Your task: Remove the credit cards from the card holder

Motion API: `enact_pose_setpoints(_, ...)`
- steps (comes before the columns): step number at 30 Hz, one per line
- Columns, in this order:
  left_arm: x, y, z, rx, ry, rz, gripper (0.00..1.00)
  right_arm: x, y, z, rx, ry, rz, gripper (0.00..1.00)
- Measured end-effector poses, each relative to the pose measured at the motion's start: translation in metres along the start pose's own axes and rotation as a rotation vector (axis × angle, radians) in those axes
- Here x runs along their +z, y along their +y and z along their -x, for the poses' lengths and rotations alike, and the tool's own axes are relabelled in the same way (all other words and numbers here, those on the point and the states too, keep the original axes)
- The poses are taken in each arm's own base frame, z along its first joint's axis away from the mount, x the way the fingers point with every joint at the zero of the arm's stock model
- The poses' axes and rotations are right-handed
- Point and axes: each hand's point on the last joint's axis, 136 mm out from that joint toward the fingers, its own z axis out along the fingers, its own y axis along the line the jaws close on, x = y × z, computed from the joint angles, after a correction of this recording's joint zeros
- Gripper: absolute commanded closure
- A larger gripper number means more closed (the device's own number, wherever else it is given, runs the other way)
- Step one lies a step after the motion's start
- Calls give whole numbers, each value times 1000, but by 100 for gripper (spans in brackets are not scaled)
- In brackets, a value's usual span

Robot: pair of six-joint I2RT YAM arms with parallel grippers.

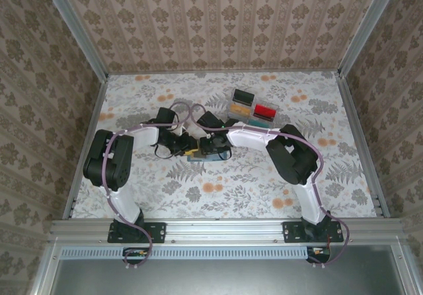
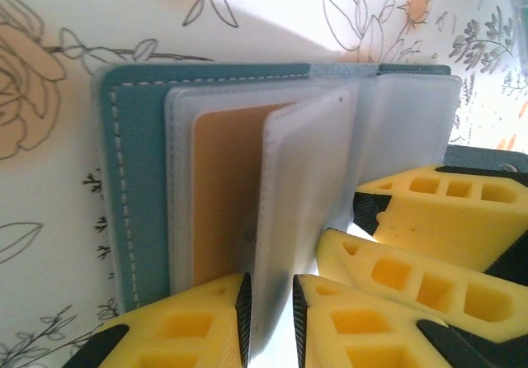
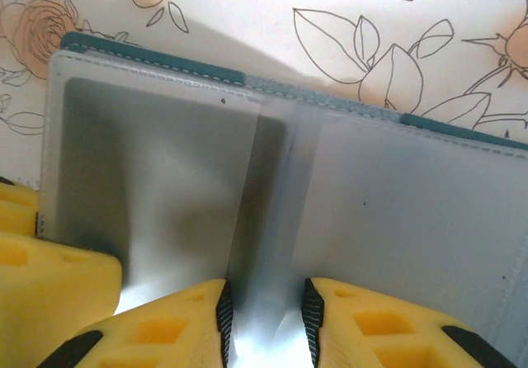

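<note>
The left gripper (image 2: 271, 323) is part open around an upright clear sleeve (image 2: 301, 211) of the open card holder (image 2: 136, 186), the right gripper (image 3: 264, 318) beside it is open over the holder, and the orange-tan card (image 2: 227, 195) is lying pocketed just beyond the left gripper.

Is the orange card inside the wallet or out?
Inside. The orange-tan card sits in a clear sleeve of the open teal card holder.
</note>
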Motion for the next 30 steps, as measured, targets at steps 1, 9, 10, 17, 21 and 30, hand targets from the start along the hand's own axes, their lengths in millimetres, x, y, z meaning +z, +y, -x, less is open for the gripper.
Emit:
enact_pose_setpoints(1, 0, -2, 0, 3, 0, -10, 77, -1, 0, 1, 4, -3, 5, 64)
enact_pose_setpoints(9, 1, -8, 1, 14, -1, -55, 73, -20, -6, 5, 53, -52, 35, 57)
enact_pose_setpoints(10, 1, -9, 0, 14, 1, -66, 72, -26, -6, 7, 61, -67, 43, 56)
enact_pose_setpoints(17, 2, -18, 0, 18, 1, -116, 65, -79, -9, 18, 122, -204, 124, 50)
enact_pose_setpoints(21, 1, -29, -1, 40, -2, -140, 59, -104, -14, 20, 145, -276, 138, 42)
enact_pose_setpoints(30, 8, -62, -9, 108, 17, -172, 45, -116, -31, 13, 181, -331, 117, 38)
